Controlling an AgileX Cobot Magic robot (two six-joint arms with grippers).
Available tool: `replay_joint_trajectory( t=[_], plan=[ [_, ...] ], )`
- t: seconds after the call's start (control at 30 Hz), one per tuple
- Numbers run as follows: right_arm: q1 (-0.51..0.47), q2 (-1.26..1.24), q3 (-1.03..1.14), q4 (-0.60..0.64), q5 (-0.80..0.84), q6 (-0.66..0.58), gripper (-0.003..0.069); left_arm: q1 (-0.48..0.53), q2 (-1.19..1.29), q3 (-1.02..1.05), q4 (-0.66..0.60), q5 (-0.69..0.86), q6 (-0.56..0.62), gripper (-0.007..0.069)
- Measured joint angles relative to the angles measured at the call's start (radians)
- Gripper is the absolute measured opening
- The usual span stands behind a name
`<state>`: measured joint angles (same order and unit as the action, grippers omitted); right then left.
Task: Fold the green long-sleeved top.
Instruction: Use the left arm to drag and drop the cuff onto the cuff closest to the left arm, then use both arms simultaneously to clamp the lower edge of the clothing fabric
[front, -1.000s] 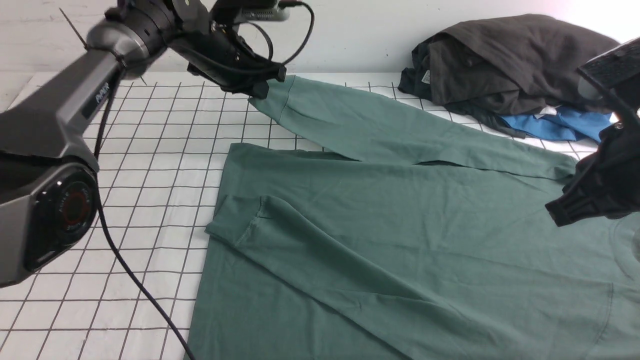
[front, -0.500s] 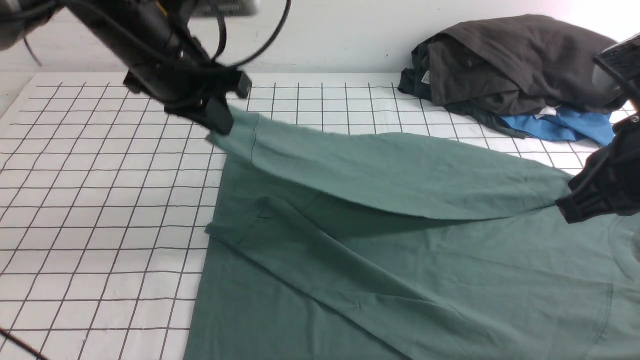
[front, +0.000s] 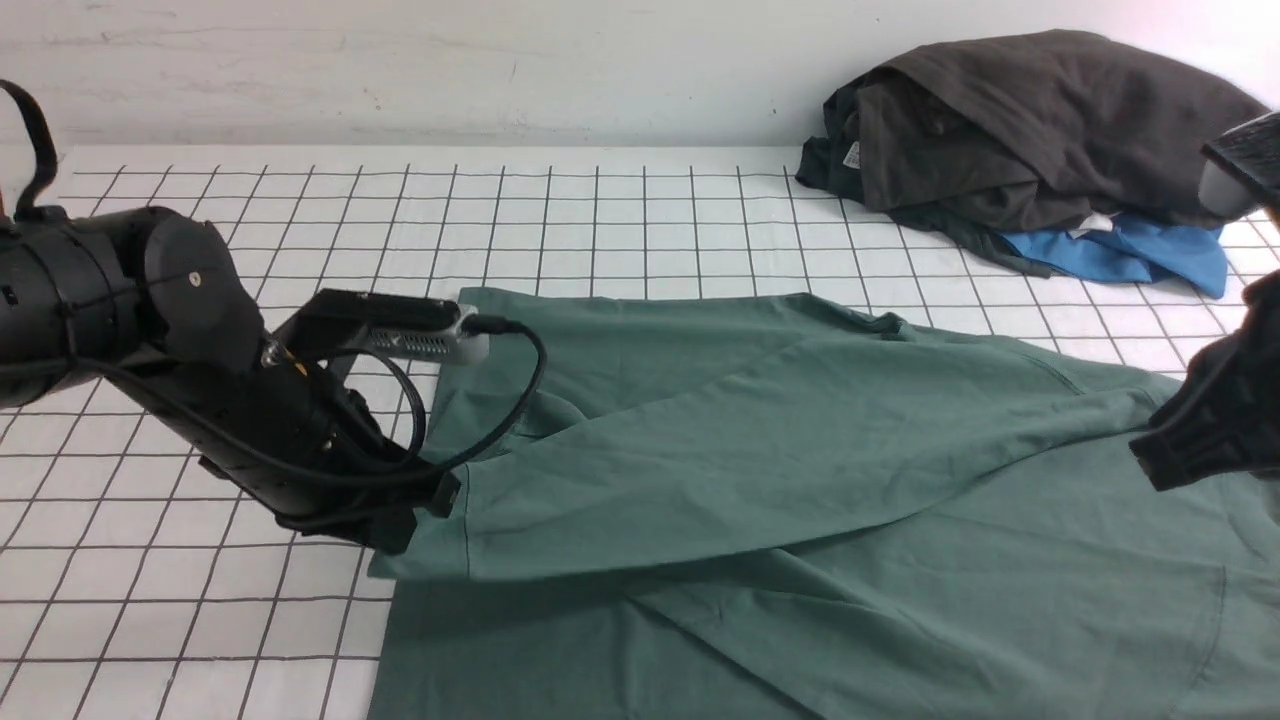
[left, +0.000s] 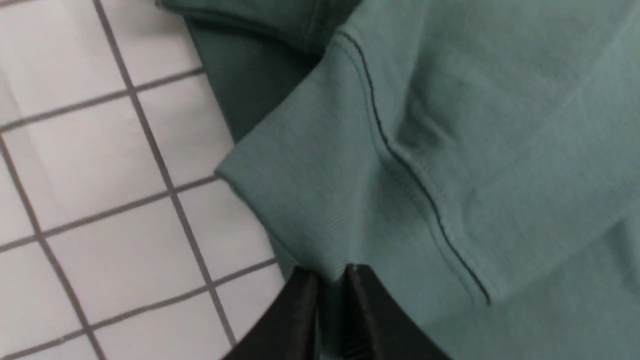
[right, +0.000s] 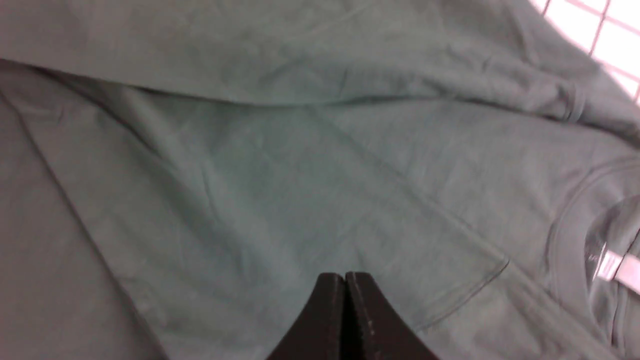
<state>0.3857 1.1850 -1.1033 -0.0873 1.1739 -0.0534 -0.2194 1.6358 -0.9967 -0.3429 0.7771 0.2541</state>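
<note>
- The green long-sleeved top (front: 800, 450) lies spread on the gridded table (front: 300, 230), filling its near right part; the hem edge faces the robot's left and the collar (right: 565, 235) lies toward its right.
- One sleeve (front: 700, 470) is laid across the body, running from the far right shoulder to the near left edge; this looks like the sleeve-in fold that narrows the shirt before the body is folded.
- The left gripper (left: 330, 280) sits low at the cuff (left: 310, 200), which overhangs the shirt's edge slightly onto bare table; its jaws stand a sliver apart with green cloth at the tips, and I cannot tell whether they pinch the cuff or have let it go (the gap is too narrow to judge).
- The right gripper (right: 345, 280) is clenched on nothing, its jaws pressed flat together; it hovers over the chest near the collar, probably kept clear of the sleeve while ready to pin the cloth.
- A dark garment (front: 1000, 120) and a blue garment (front: 1130, 255) are heaped at the far right corner, apart from the top.
</note>
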Motion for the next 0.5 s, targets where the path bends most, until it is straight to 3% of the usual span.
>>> replay_joint_trajectory(
  t=[0.13, 0.17, 0.2, 0.27, 0.37, 0.4, 0.5],
  plan=[
    [0.007, 0.0, 0.0, 0.021, 0.064, -0.018, -0.0014, 0.0, 0.018, 0.004, -0.001, 0.004, 0.038, 0.0267],
    [0.009, 0.0, 0.0, 0.021, 0.064, -0.018, -0.0014, 0.0, 0.018, 0.004, -0.002, 0.006, 0.039, 0.0267],
    [0.021, -0.001, 0.0, 0.03, 0.068, -0.022, -0.0014, 0.0, 0.017, 0.004, -0.009, 0.015, 0.049, 0.034],
    [0.058, -0.003, 0.0, 0.053, 0.07, -0.027, -0.0014, -0.017, -0.002, 0.004, -0.012, 0.05, 0.07, 0.0412],
    [0.103, -0.012, 0.004, 0.081, 0.07, -0.029, -0.0014, -0.064, -0.048, 0.004, 0.009, 0.088, 0.077, 0.045],
    [0.148, -0.027, 0.018, 0.106, 0.069, -0.033, -0.0014, -0.146, -0.098, 0.002, 0.048, 0.14, 0.077, 0.0461],
    [0.204, -0.058, 0.057, 0.134, 0.069, -0.042, -0.0014, -0.237, -0.137, 0.001, 0.097, 0.211, 0.068, 0.0466]
  ],
)
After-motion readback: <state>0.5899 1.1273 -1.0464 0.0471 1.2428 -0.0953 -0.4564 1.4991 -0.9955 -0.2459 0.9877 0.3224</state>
